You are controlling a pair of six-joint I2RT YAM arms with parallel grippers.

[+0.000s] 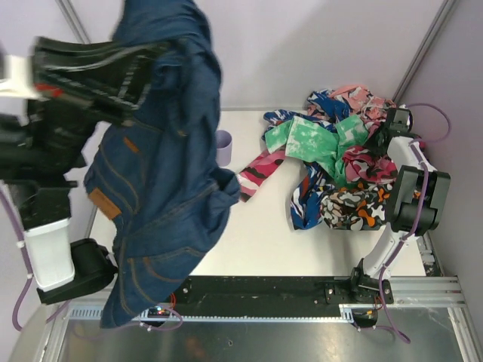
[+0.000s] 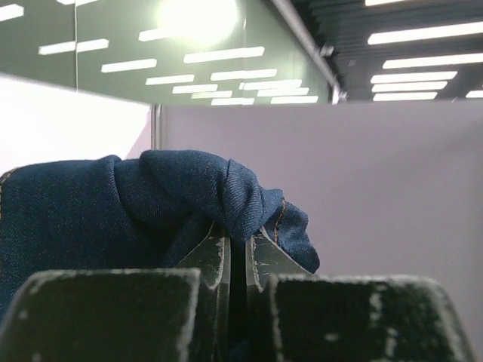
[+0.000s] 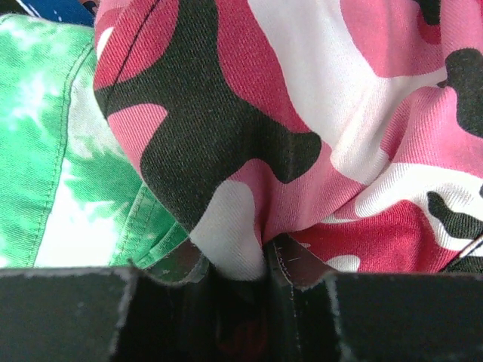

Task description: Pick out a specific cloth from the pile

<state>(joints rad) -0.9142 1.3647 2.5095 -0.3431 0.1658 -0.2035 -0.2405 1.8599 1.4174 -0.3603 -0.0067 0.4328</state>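
Left jaws grip cloth (image 1: pixel 162 173); right jaws — pile (image 1: pixel 332 162).

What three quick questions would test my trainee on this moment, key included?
1. True or false: the left gripper is shut on the denim shorts.
2. The right gripper pinches which cloth? A green tie-dye, B pink camouflage cloth, C blue-red print.
3. What small thing stands on the table left of the pile in the top view?
Key: 1 true; 2 B; 3 the purple cup.
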